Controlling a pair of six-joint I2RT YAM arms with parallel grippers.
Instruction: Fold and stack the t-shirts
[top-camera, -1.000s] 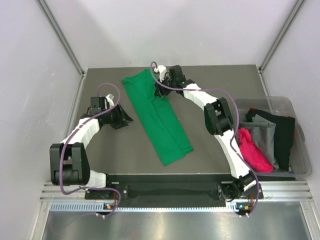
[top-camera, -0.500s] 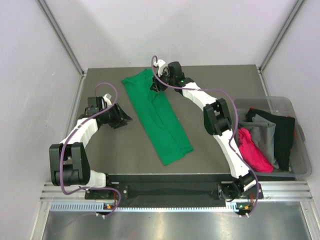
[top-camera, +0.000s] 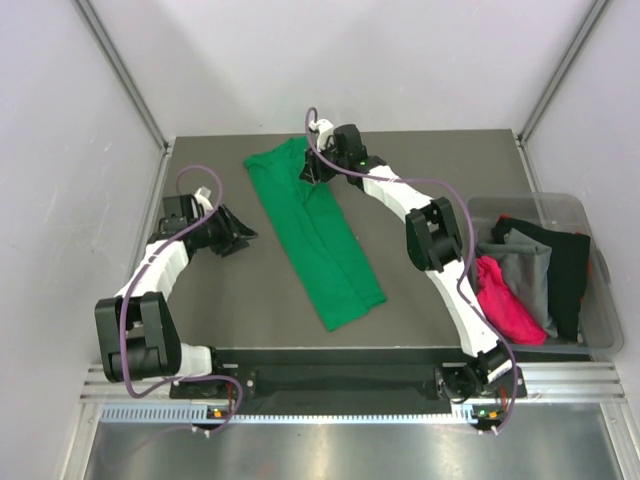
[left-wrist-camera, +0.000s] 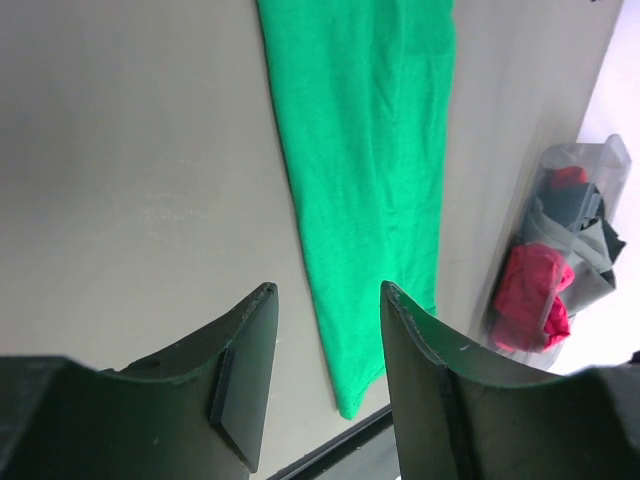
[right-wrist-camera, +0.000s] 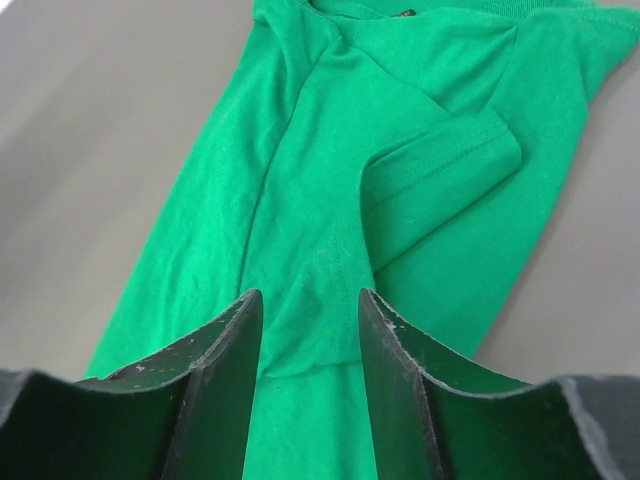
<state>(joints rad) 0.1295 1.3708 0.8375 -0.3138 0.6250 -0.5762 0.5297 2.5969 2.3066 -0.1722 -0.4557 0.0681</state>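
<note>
A bright green t-shirt (top-camera: 315, 240) lies on the dark table, folded lengthwise into a long strip that runs from the far left toward the near middle. My right gripper (top-camera: 313, 172) hovers over its far end, open; in the right wrist view the right gripper (right-wrist-camera: 310, 310) frames the green t-shirt (right-wrist-camera: 330, 200) and its folded-in sleeve, holding nothing. My left gripper (top-camera: 245, 236) stands open over bare table to the left of the strip. In the left wrist view the left gripper (left-wrist-camera: 328, 290) is empty and the green t-shirt (left-wrist-camera: 370, 150) lies beyond it.
A clear plastic bin (top-camera: 598, 300) stands at the table's right edge, holding a magenta t-shirt (top-camera: 505, 300), a grey one (top-camera: 525, 270) and a black one (top-camera: 565, 265). Pale walls enclose the table on three sides.
My left arm has drawn back to the left, away from the green strip. My right gripper has shifted slightly toward the shirt's far end and its jaws have narrowed a little.
</note>
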